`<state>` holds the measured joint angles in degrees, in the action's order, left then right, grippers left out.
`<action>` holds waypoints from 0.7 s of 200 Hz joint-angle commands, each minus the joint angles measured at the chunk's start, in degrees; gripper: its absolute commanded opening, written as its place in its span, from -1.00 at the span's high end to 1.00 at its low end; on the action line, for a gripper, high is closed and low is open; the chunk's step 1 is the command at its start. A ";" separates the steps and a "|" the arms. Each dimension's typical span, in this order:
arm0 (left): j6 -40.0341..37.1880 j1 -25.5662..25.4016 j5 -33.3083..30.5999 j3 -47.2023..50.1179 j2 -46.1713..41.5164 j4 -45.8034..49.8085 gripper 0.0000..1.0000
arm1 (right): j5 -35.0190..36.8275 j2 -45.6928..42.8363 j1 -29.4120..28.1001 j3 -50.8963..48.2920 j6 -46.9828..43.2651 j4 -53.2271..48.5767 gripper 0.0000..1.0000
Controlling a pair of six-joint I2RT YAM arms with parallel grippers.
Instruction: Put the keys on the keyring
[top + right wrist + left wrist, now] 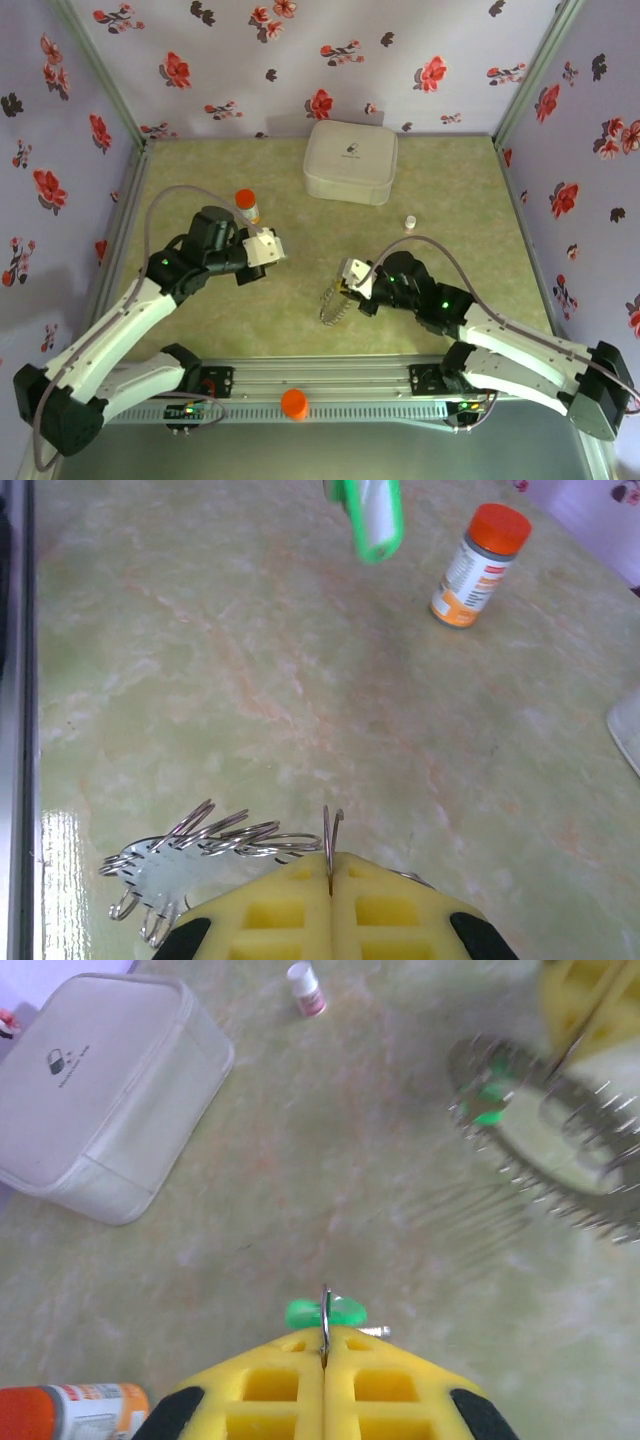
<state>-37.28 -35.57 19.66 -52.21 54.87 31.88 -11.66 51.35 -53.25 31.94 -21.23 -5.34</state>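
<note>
Two keys with green heads: one key (340, 1312) at lower centre, another (488, 1100) at upper right. One keyring (332, 305), strung with many small wire loops. One orange-capped bottle (246, 205), one small white vial (409, 221), one white zip case (350, 160) and one orange knob (294, 403). Two claws: left claw (325, 1345) and right claw (330, 865).

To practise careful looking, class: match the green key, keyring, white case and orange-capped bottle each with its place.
Things: 1 green key; 2 keyring; 3 white case; 4 orange-capped bottle.
Places: A back of the table; B pinched in the left tool; C held by the right tool; D beside the left arm.
Pairs: 1-B, 2-C, 3-A, 4-D.
</note>
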 commanded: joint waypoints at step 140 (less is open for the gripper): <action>17.34 -0.04 20.81 -5.06 0.13 13.29 1.00 | 10.10 12.07 -8.88 6.15 -12.58 19.50 1.00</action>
<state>-20.93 -35.59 36.23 -57.43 53.28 44.62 -5.41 63.13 -61.17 37.12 -32.91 6.63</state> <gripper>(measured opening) 0.058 0.050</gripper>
